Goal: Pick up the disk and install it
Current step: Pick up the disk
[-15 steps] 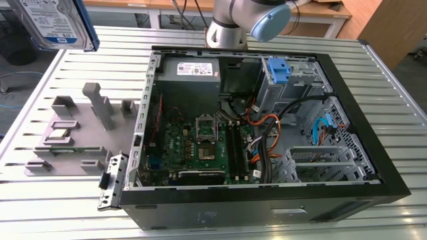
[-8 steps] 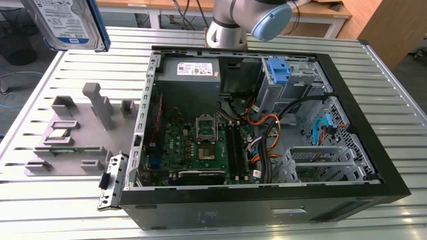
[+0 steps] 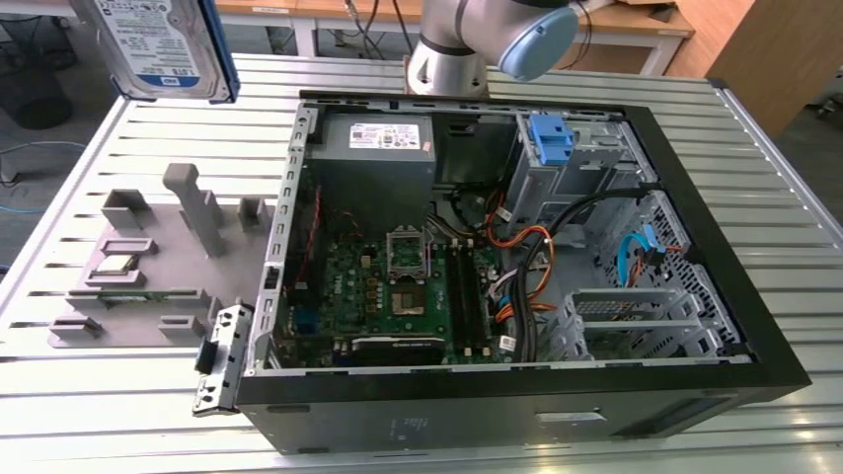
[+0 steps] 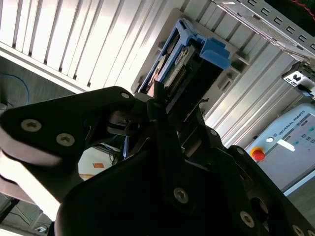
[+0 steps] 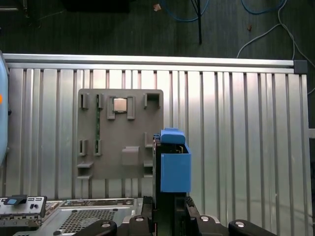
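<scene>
Blue-framed disk [image 3: 161, 44] (one) in hand [image 4: 169, 101]

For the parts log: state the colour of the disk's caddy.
Blue. The caddy framing the disk shows best in the first wrist view.

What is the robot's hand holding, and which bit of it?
The hand is shut on the flat silver metal disk in its blue plastic caddy, gripping it by one end.
</scene>
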